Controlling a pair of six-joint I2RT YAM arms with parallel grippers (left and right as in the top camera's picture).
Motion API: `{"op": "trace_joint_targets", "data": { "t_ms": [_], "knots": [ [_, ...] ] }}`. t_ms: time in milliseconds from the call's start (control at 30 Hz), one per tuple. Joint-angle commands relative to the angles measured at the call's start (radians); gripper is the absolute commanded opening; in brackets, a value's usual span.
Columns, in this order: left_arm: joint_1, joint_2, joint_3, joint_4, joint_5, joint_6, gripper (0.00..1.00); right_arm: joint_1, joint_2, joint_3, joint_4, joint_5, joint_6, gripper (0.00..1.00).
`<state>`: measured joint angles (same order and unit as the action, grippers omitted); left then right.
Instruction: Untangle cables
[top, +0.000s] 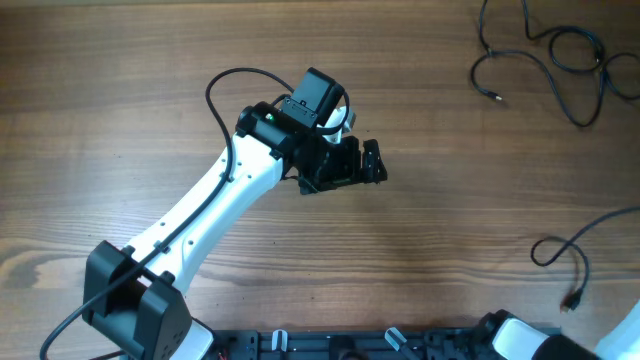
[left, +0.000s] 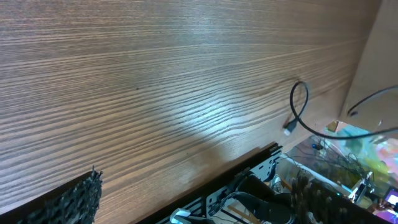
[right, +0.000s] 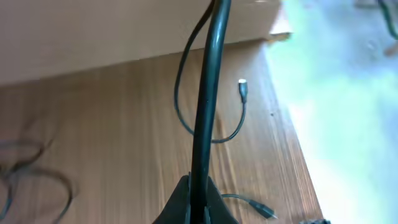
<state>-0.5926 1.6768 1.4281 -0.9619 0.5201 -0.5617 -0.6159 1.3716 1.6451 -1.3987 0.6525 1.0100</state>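
On a matte, wood-grained table (top: 150, 80), the left gripper (top: 357, 165) is held wide open and empty. A thin, glossy black cable (right: 208, 93) is pinched in the right gripper (right: 198, 202), whose jaws are closed tight on it. More curling black cables (top: 556, 48) are looped at the far right.

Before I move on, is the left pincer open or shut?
Open: the left pincer has its fingers wide apart, only table between.
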Motion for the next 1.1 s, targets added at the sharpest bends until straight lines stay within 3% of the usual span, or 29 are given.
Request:
{"op": "trace_joint_targets", "data": {
  "t_ms": [0,333,433,633,733,833,900,933,1000,1033,1067],
  "knots": [
    [0.001,0.006,0.005,0.000,-0.018,0.008,1.00,-0.025,0.055,-0.034,-0.001,0.033,0.119,0.04],
    [0.001,0.006,0.005,0.000,-0.017,0.008,1.00,-0.025,0.311,-0.088,0.078,-0.200,0.111,0.04],
    [0.001,0.006,0.005,0.003,-0.017,0.008,1.00,-0.021,0.400,-0.089,0.151,-0.324,-0.036,0.04],
    [0.001,0.006,0.005,0.003,-0.017,0.008,1.00,-0.020,0.530,-0.089,0.184,-0.396,-0.071,0.04],
    [0.001,0.006,0.005,0.011,-0.017,0.008,1.00,-0.005,0.589,-0.089,0.294,-0.589,-0.304,0.04],
    [0.001,0.006,0.005,0.014,-0.017,0.008,1.00,0.025,0.621,-0.089,0.342,-0.631,-0.327,0.04],
    [0.001,0.006,0.005,0.013,-0.017,0.008,1.00,0.038,0.623,-0.089,0.364,-0.634,-0.327,0.26],
    [0.001,0.006,0.005,0.014,-0.017,0.008,1.00,0.045,0.623,-0.089,0.376,-0.637,-0.330,0.29],
    [0.001,0.006,0.005,0.014,-0.017,0.008,1.00,0.056,0.623,-0.089,0.391,-0.636,-0.335,0.64],
    [0.001,0.006,0.005,0.014,-0.017,0.008,1.00,0.057,0.623,-0.088,0.393,-0.636,-0.346,0.74],
    [0.001,0.006,0.005,0.014,-0.017,0.008,1.00,0.056,0.622,-0.081,0.391,-0.634,-0.365,0.75]
  ]
}}
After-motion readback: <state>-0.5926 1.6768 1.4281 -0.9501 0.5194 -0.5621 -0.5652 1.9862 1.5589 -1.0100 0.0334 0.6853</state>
